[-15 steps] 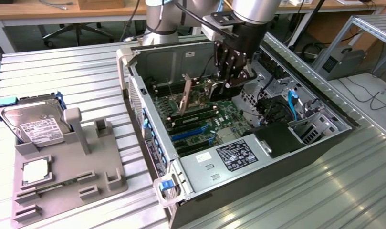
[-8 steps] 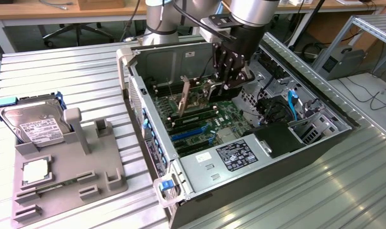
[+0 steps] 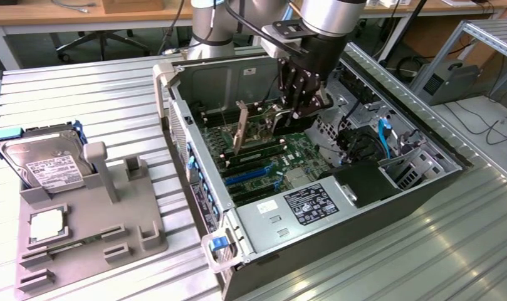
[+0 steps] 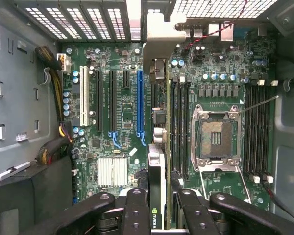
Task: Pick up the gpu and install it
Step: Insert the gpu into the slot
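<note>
Black gpu (image 4: 155,169) half-hidden in tool (image 4: 160,201)

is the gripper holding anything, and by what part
Yes: the gripper holds the gpu, pinched by its long top edge toward the end away from the metal bracket, over the motherboard.

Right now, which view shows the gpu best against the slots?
The wrist view: the gpu runs edge-on from the tool, which grips it, out to its bracket, beside the blue slot. The exterior view shows its bracket standing upright inside the case, the card largely hidden by the tool.
</note>
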Robot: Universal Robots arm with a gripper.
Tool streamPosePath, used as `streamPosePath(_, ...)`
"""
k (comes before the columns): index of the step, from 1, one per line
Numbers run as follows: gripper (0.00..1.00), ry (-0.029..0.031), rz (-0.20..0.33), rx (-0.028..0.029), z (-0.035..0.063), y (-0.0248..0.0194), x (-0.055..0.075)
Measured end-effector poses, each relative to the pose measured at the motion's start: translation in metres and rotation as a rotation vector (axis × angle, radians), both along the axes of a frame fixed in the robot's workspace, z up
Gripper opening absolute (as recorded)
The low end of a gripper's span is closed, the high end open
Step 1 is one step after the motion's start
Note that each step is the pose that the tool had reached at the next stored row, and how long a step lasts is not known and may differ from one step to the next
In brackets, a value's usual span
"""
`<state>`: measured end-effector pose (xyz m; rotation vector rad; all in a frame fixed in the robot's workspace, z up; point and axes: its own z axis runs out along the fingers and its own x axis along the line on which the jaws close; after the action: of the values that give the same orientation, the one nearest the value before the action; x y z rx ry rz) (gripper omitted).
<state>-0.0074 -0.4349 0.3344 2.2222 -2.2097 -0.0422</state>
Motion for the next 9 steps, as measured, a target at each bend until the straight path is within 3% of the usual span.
streamPosePath(9, 0.27, -0.0009, 0.0, 0.0, -0.004, 0.0, -0.0002)
